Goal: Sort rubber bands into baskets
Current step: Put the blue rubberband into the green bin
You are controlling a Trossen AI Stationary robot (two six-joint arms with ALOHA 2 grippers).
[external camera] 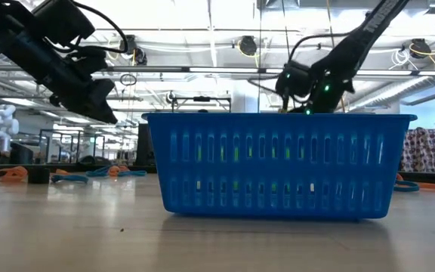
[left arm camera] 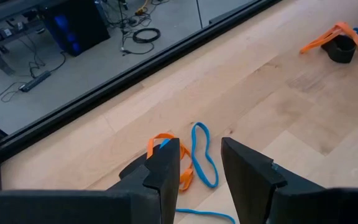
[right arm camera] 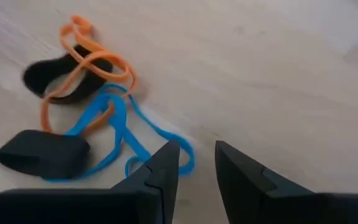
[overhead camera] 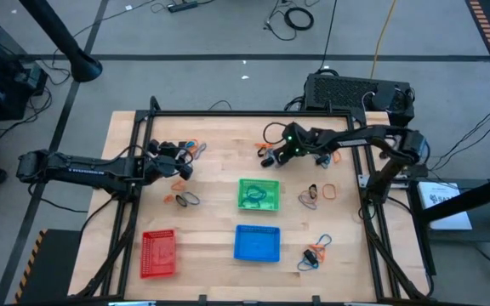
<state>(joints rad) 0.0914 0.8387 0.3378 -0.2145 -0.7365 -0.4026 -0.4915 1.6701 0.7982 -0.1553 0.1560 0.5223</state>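
High view: baskets (overhead camera: 258, 194) mid-table, apart.

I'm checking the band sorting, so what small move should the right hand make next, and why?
Probably lower a little and close on the blue band. The right hand hovers above the table with its fingers apart, at the edge of a tangle of blue, orange and black bands, and nothing sits between the fingers. The green basket is the nearest.

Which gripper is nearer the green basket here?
The right gripper. It hangs just past the green basket's far edge, over a clump of bands. The left gripper sits farther off, out past the basket's left side.
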